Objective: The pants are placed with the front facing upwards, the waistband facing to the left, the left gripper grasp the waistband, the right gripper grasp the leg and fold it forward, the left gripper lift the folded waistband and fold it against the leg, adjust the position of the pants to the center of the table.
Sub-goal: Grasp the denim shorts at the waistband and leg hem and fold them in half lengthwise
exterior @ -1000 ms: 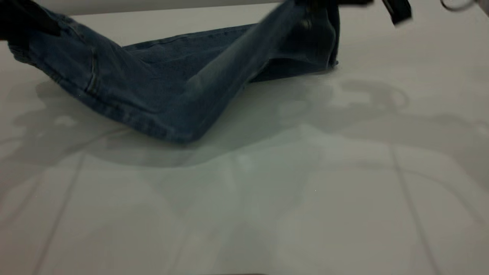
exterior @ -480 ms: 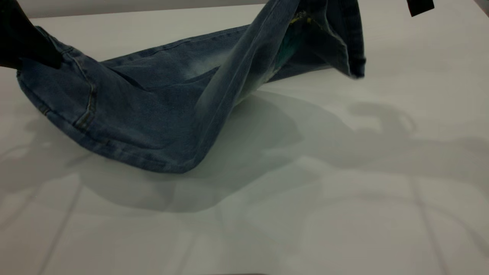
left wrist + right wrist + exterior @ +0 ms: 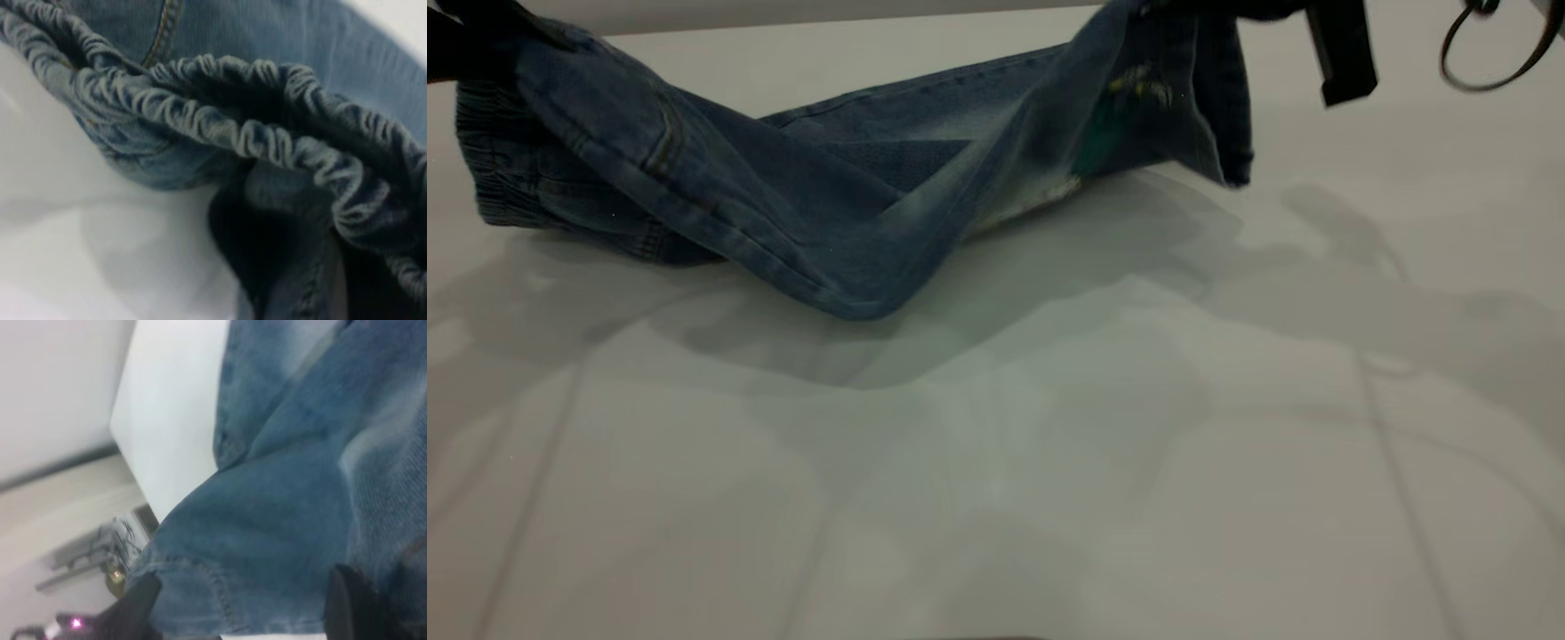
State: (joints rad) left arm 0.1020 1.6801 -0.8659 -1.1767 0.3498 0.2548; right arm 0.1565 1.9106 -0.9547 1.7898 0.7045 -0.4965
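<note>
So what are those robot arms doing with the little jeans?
Two robot arms are folding small blue denim pants on a white table. The left claw holds the gathered waistband end up off the table at the left. The right claw lifts a leg at the right, mostly out of view at the top edge. The middle of the pants sags down between them, and the other leg lies flat behind.
</note>
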